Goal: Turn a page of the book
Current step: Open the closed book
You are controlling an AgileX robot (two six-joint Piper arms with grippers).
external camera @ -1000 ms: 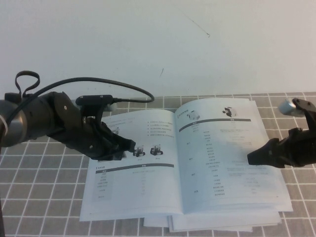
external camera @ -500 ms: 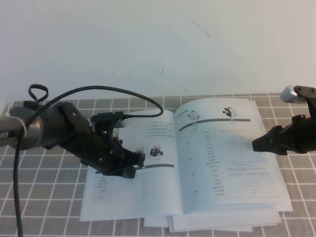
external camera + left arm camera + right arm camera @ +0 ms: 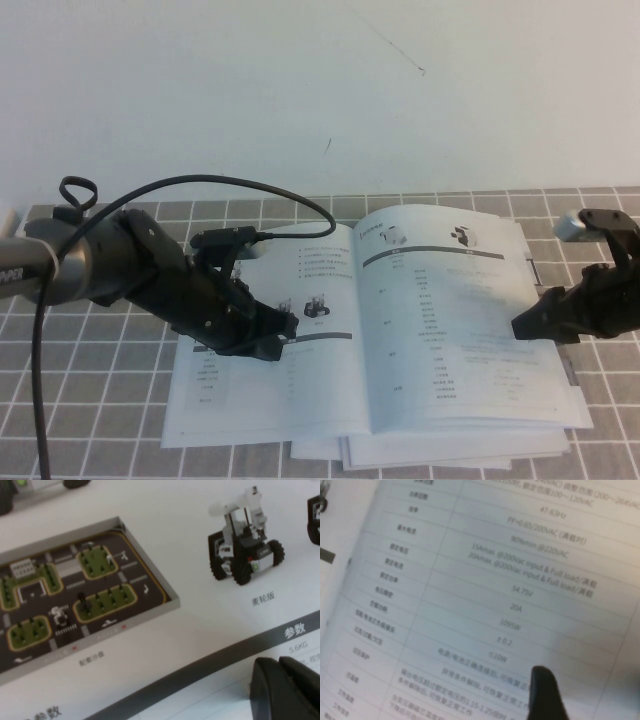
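Since the earlier frame my left claw [image 3: 272, 345] has slid further onto the book's [image 3: 400, 330] left-hand leaf and rests there beside the small robot pictures, its state I cannot tell. My right claw [image 3: 522, 327], spread wide and holding nothing, sits at the outer edge of the page [image 3: 455, 310], which is shifting inward and baring the leaf beneath. The book is open on plain white booklets [image 3: 420, 455] on the checked bench [image 3: 90, 400].

One open book [image 3: 370, 320], two robot arms each with one end effector, left end effector [image 3: 270, 340], right end effector [image 3: 525, 325], one black cable [image 3: 250, 185], one tiled tabletop [image 3: 100, 400]
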